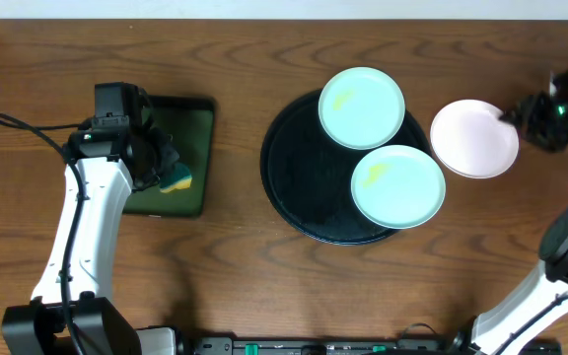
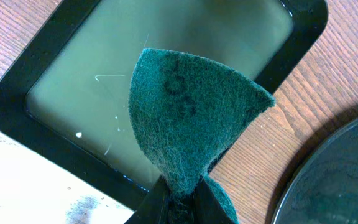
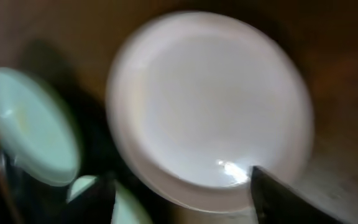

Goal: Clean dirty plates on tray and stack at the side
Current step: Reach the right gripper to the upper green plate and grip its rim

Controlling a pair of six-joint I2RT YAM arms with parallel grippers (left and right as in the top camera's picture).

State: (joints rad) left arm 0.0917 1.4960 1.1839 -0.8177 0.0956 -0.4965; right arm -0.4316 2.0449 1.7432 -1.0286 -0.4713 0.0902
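Two pale mint plates with yellow smears lie on the round black tray [image 1: 304, 168]: one at the back [image 1: 362, 106], one at the front right [image 1: 398, 185]. A clean white plate [image 1: 474, 139] rests on the table just right of the tray. My right gripper [image 1: 514, 117] is at that plate's right edge. In the right wrist view its gripper [image 3: 185, 202] is open, fingers wide apart over the white plate's [image 3: 210, 106] near rim. My left gripper [image 2: 180, 199] is shut on a green scouring sponge [image 2: 191, 118], also seen in the overhead view [image 1: 177, 179].
A small rectangular black tray with a green inside [image 1: 197, 148] lies at the left under my left gripper [image 1: 166, 168]; its rim [image 2: 17, 106] shows in the left wrist view. The round tray's edge [image 2: 334, 180] is near it on the right.
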